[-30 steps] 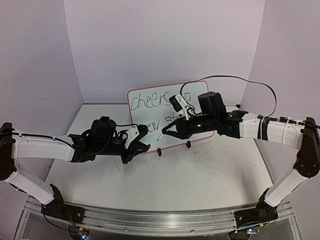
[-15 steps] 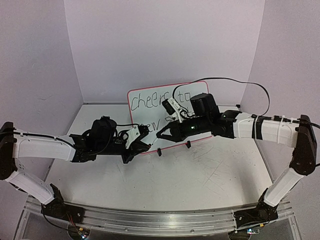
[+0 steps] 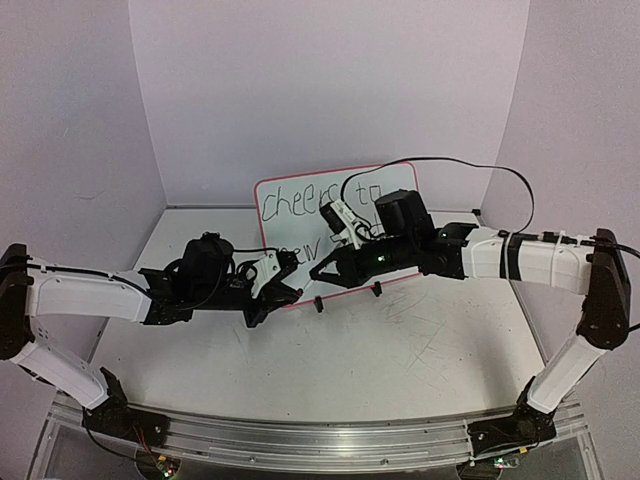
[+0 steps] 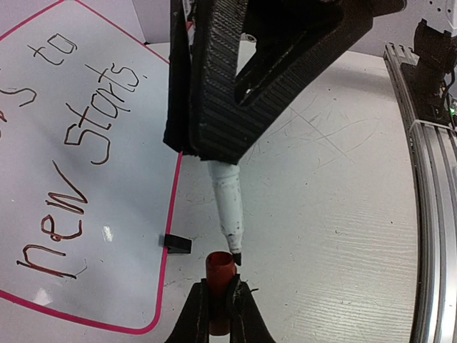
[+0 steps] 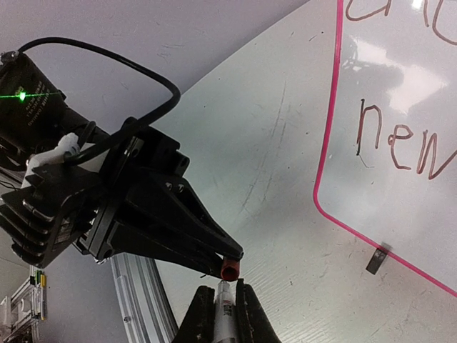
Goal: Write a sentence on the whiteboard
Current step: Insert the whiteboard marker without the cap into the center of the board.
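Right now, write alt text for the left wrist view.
The left pincer grips a red cap; the right pincer holds a white marker, tip at the cap's rim. At left, the whiteboard shows the sentence ending "new starts."

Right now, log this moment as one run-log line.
phase: recapping | left gripper: shut on red cap | right gripper: shut on marker | tip at cap mouth, not seated | sentence: written on whiteboard
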Action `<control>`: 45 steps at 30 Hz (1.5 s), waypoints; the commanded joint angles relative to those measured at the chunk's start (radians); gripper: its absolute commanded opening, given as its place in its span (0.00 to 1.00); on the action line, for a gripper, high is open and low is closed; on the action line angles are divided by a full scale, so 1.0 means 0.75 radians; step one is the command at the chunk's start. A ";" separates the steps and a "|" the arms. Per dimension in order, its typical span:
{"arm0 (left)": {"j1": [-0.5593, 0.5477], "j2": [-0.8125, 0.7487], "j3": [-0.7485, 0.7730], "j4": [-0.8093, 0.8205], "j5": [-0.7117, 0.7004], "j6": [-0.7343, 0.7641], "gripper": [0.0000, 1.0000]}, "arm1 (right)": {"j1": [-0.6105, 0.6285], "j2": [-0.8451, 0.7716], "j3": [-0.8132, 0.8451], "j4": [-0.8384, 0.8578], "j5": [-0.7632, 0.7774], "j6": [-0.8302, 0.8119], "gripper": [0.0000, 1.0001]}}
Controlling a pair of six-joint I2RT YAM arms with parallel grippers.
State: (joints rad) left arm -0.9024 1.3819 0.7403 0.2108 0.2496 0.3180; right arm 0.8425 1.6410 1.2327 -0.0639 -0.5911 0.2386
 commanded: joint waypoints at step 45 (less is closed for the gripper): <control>-0.005 0.000 0.057 0.038 0.021 0.019 0.00 | 0.020 -0.009 -0.021 0.128 0.074 0.023 0.00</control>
State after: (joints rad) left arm -0.9035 1.3930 0.7459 0.2111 0.2544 0.3191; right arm 0.8485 1.6235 1.1984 -0.0074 -0.5361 0.2497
